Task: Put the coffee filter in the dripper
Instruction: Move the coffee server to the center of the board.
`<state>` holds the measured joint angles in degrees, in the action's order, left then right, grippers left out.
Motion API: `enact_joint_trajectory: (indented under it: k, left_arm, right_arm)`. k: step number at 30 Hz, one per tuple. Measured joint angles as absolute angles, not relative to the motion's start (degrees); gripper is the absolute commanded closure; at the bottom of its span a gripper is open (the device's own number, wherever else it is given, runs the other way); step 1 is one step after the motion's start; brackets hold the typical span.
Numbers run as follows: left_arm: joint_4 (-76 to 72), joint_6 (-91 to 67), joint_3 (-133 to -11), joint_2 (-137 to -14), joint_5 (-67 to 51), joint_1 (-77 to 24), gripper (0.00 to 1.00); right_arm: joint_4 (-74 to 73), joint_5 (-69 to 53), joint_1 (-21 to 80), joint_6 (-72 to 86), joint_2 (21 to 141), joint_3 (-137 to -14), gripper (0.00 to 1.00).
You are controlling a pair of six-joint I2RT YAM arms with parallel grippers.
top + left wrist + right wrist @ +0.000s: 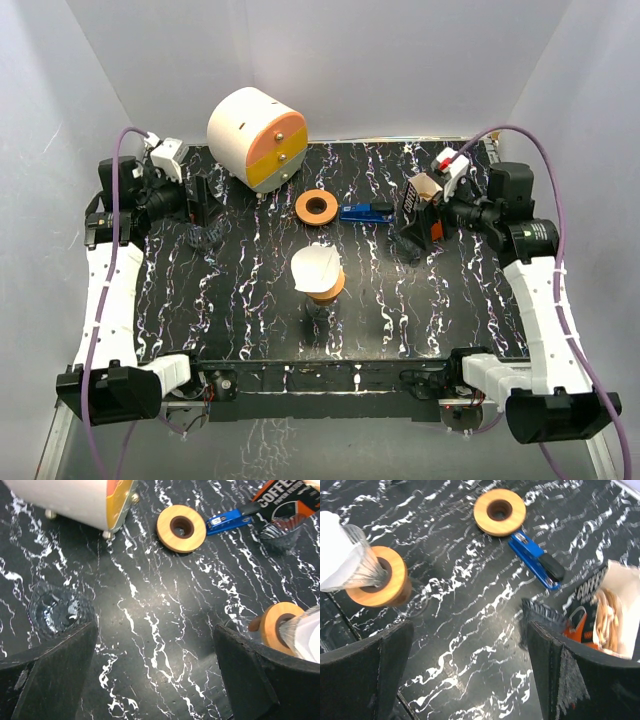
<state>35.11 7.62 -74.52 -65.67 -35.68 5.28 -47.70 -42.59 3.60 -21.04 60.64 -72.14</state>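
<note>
The black marbled table (240, 300) is carrying everything, with the white round drawer cabinet (255, 137) sitting at the upper left of the overhead view, well away from the work. The two arms are flanking the scene at the left and right edges. The left gripper (155, 647) is hanging with its fingers spread wide over bare tabletop, pinching nothing, and still moving. The right gripper (467, 645) is likewise splayed open with nothing between its fingers, hovering just beside the opened box of filters (607, 612) at the lower right of its own view. The dripper (376, 577), a glass cone in a wooden collar, is standing near the middle of the overhead view. The white coffee filter (332, 540) is sitting in its mouth, poking up past the rim, so the placement looks done, though how snugly it is seated is hard to tell. It is lying at the far left of the right wrist view, well apart from the open jaws. The wooden ring (499, 511) and the blue stapler (535, 560) are resting unused near the top.
</note>
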Motion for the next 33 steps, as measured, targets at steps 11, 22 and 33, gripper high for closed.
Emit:
enact_joint_trajectory:
  k: [11,22,33]
  left_arm:
    - [35.33,12.01,-70.57,-66.5,-30.46,8.14,0.21]
    - [36.45,21.17,-70.85,-80.4,-24.99,8.14,0.43]
    - [34.63,28.69,-73.54,-93.6,-20.08,6.98,0.57]
  right_arm:
    - [-49.45,-36.93,-3.99,-19.99,54.72,-63.72,0.03]
    - [-50.0,-36.62,-6.24,-22.22,55.53,-63.72,0.04]
    - [-50.72,-37.39,-10.87,-22.65,57.12,-63.48,0.05]
